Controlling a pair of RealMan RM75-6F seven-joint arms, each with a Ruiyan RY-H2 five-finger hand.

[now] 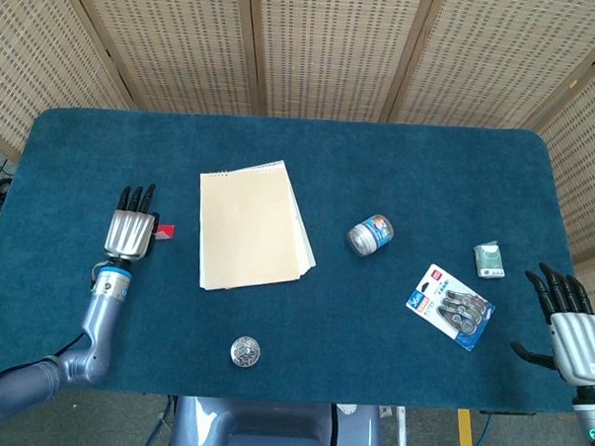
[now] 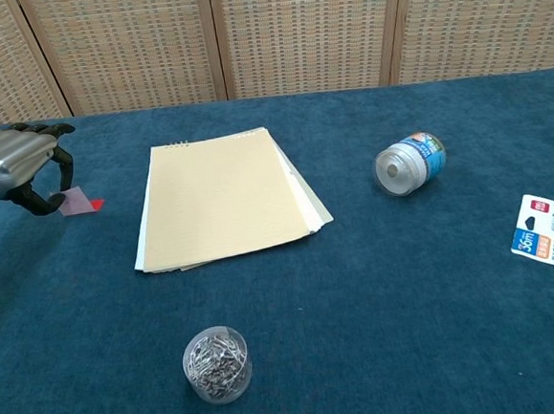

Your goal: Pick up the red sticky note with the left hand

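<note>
The red sticky note [image 1: 164,231] [image 2: 81,201] hangs tilted just above the blue cloth, left of the notepad, showing a paler pink face in the chest view. My left hand [image 1: 129,231] [image 2: 15,170] pinches the note's left edge between thumb and curled fingers, and most of the note sticks out to the right. My right hand [image 1: 575,332] hovers above the table's near right corner, fingers spread, holding nothing; the chest view does not show it.
A cream notepad [image 1: 252,226] [image 2: 224,198] lies right of the note. A jar of paper clips [image 1: 245,352] [image 2: 216,364] stands near the front edge. Further right are a tipped tape jar [image 1: 370,234] [image 2: 409,165], a correction-tape pack [image 1: 452,306] and a small green item [image 1: 489,259].
</note>
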